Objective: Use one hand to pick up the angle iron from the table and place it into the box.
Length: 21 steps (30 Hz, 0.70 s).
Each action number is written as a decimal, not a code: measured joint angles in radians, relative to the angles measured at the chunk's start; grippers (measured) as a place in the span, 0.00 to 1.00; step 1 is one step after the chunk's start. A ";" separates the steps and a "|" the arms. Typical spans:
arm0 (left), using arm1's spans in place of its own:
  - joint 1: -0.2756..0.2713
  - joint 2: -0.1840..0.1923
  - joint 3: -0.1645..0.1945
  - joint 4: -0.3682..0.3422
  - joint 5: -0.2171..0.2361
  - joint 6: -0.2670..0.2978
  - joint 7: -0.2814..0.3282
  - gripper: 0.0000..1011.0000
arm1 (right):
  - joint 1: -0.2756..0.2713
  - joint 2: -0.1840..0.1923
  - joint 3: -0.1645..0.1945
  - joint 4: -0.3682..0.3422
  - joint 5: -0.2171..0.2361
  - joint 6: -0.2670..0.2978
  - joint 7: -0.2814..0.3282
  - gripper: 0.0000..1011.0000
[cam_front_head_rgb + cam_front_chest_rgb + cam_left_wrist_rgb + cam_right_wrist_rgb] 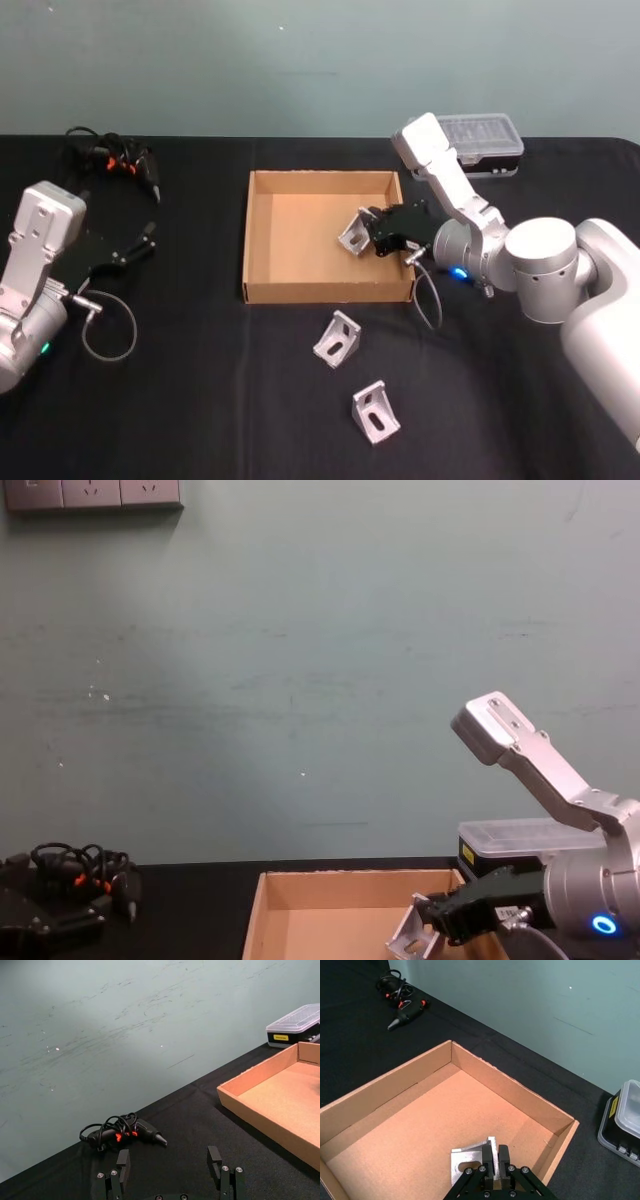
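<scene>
Well to the left of the box (300, 291), the left pincer (147, 243) sits parked low over the black surface (200, 400). Its two fingers (123, 1161) are spread wide with nothing between them. Off the box's far left corner, a black corded tool (118, 160) with orange marks lies in a tangle of its own cable.

The box itself is a shallow tan cardboard tray, open on top. Within its outline, close to its right wall, an angle iron (354, 236) hangs tilted. This silver bracket is pinched on one flange by the right pincer (372, 238). I cannot tell whether it touches the box floor.

In front of the box, near the middle of its front wall, a second angle iron (337, 340) lies on the surface. A third angle iron (376, 411) lies farther out from that front wall. The right arm reaches in over the box's right wall, and its blue ring light (459, 272) glows just outside it. Behind the box's right rear corner stands a plastic case (485, 140) with a clear lid.
</scene>
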<state>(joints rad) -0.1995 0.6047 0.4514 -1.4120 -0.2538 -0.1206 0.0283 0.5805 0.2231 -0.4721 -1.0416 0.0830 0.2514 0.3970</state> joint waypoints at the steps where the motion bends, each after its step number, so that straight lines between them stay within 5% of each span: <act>1: 0.000 0.000 0.000 0.000 0.000 0.000 0.000 1.00 | 0.000 0.000 0.000 0.000 0.000 0.000 0.000 0.08; 10: 0.000 0.000 0.000 0.000 0.000 0.000 0.000 1.00 | -0.001 0.001 0.000 -0.004 0.003 0.003 0.000 0.08; 21: 0.000 0.000 0.000 0.000 0.000 0.000 0.000 1.00 | -0.002 0.002 0.001 -0.007 0.005 0.005 0.000 0.40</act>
<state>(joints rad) -0.1996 0.6047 0.4514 -1.4120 -0.2539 -0.1206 0.0283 0.5788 0.2253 -0.4711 -1.0483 0.0882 0.2567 0.3968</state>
